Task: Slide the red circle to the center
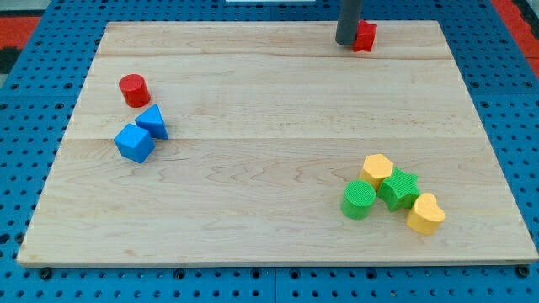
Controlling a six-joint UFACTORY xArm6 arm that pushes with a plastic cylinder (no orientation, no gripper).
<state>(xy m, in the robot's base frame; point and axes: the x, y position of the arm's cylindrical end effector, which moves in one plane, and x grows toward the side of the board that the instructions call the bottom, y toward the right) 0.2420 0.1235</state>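
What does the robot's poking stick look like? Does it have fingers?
No fingers. My end effector is a plain, straight, dark grey round rod, smooth, with no cables or markings showing. Only its lower part is in view; my tip is a flat, blunt end.

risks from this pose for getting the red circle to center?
1. My tip sits at the view's top against another red block, far from the red circle; it may drag the wrong one.
2. The blue triangular block and blue cube lie just below the circle; a skewed push could scatter them.
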